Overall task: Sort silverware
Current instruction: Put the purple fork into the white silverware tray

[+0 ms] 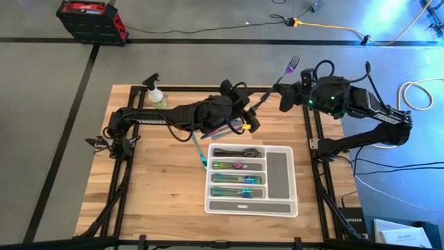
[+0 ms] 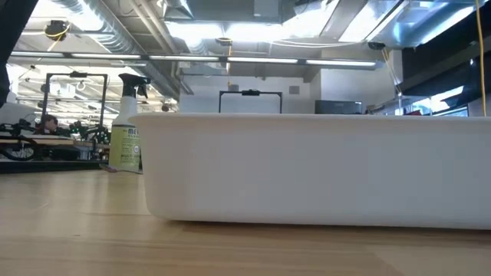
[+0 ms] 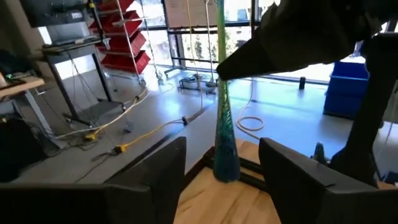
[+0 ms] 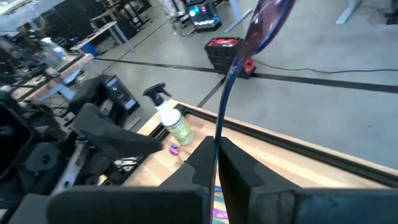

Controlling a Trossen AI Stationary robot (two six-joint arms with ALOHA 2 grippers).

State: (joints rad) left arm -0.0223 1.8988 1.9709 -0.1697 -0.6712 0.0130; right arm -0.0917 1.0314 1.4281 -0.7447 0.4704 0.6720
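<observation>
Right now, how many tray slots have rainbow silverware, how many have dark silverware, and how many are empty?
Slots with rainbow silverware: 3
Slots with dark silverware: 1
Empty slots: 2
Total: 6 slots in the tray
Not counted: the fork, held by the right gripper, its handle end between the open left gripper fingers.

The 2 dark arms crowd the far middle of the light wooden tabletop (image 1: pixel 152 187): the left pincer (image 1: pixel 251 123) and right pincer (image 1: pixel 276 89) sit close together, an iridescent fork (image 1: pixel 281 75) between them. The white-grey compartment tray (image 1: pixel 280 172) blocks the near middle. The yellow-green spray bottle (image 1: pixel 155 92) occupies the far-left corner. The near-left tabletop is open.
</observation>
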